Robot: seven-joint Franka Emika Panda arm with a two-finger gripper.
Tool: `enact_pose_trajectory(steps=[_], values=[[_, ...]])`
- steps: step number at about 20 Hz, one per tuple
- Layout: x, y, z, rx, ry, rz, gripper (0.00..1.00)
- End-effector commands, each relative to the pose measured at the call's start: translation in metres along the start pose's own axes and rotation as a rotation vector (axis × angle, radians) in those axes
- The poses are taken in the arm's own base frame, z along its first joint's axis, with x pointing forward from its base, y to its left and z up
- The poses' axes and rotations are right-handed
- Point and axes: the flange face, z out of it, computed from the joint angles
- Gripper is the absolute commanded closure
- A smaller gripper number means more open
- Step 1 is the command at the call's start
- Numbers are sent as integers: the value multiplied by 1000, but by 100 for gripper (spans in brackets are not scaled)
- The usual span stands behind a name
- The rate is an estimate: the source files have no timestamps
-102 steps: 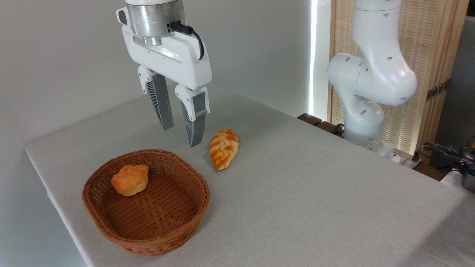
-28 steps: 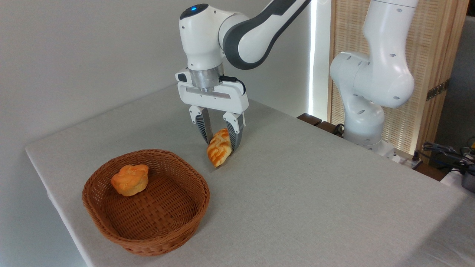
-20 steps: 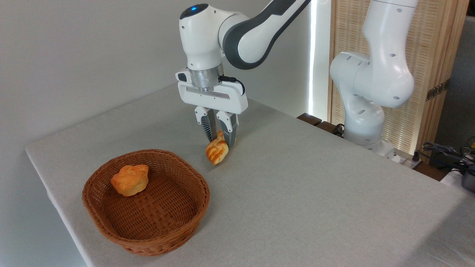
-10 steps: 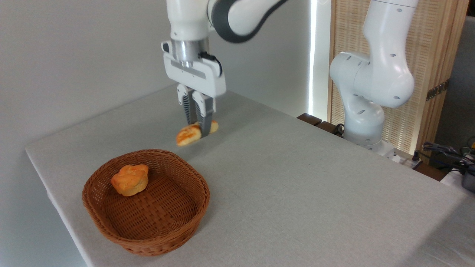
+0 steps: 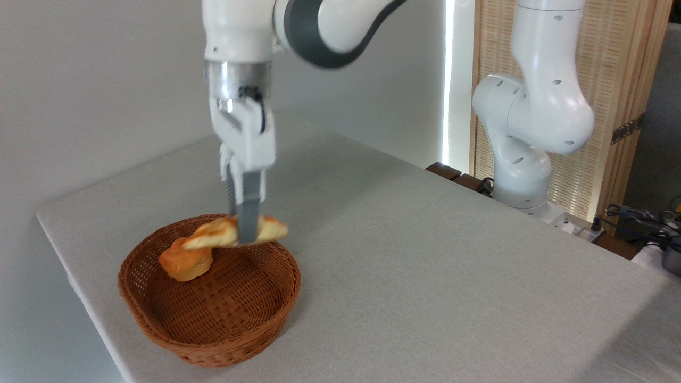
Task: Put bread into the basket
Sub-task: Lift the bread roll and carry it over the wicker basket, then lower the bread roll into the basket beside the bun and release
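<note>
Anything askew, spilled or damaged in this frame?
Nothing damaged or spilled. The gripper holds the bread by its middle, level over the basket at its far rim, so both ends stick out sideways. A bun already lies inside, just under the bread's left end.

Gripper [image 5: 242, 234] pointing down at a slight tilt, fingers nearly closed.
</note>
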Motion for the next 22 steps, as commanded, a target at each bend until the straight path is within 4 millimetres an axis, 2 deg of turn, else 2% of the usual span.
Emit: enact_pose_trajectory(steps=[1, 2, 4, 7, 18, 19, 22], values=[[18, -16, 37, 47, 42, 34, 47], [20, -16, 46, 46, 43, 37, 36], [23, -17, 59, 54, 50, 43, 0], [26, -18, 65, 64, 62, 44, 0], [25, -19, 59, 67, 68, 24, 0], [25, -19, 54, 66, 77, 13, 0], [26, -28, 25, 58, 69, -111, 0]])
